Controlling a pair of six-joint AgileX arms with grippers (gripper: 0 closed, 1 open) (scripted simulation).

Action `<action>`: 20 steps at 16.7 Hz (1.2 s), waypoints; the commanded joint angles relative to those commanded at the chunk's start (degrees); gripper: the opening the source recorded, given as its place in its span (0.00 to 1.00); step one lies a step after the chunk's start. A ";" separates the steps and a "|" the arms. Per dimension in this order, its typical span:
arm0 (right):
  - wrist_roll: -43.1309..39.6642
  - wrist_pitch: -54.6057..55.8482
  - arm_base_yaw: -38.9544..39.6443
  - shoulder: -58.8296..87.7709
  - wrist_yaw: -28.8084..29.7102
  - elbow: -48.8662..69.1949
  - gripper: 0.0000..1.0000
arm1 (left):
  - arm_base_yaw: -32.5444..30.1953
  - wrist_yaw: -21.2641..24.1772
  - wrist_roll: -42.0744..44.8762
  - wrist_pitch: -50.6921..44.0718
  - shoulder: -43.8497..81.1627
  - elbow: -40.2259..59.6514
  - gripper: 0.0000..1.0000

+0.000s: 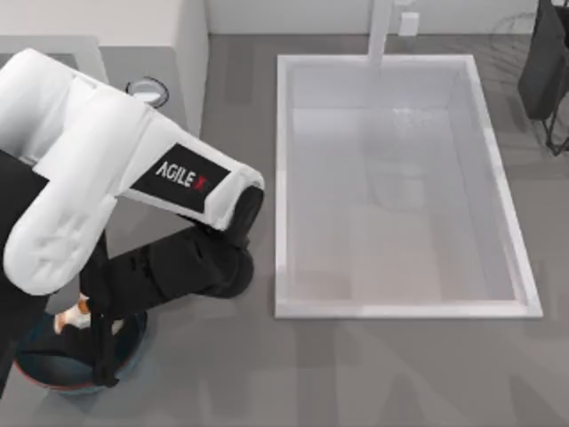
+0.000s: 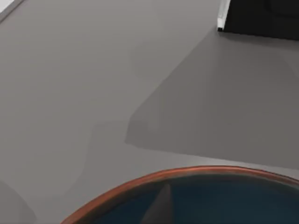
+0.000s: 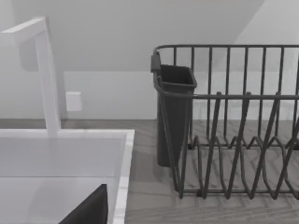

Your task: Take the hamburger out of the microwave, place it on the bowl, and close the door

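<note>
The teal-blue bowl with its reddish-brown rim stands at the table's front left corner. My left gripper hangs low over the bowl, black and partly covering it. The hamburger, whitish with an orange spot, shows against the gripper's end, above the bowl's far edge. I cannot see whether it is held or resting. The off-white microwave stands at the back left, with one silver dial showing past my arm; its door and cavity are hidden. A dark piece of my right gripper shows in the right wrist view.
A white rectangular sink with a faucet takes up the middle of the counter. A dark wire dish rack with a utensil cup stands at the back right. Bare grey counter lies in front of the sink.
</note>
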 joint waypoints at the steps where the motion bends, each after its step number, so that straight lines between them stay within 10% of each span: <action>1: 0.00 0.00 0.00 0.00 0.00 0.00 1.00 | 0.00 0.00 0.00 0.00 0.00 0.00 0.30; 10: 0.00 0.00 0.00 0.00 0.00 0.00 1.00 | 0.00 0.00 0.00 0.00 0.00 0.00 0.98; 20: 0.00 0.00 0.00 0.00 0.00 0.00 1.00 | -0.91 -1.30 -2.80 -1.10 -2.63 0.54 1.00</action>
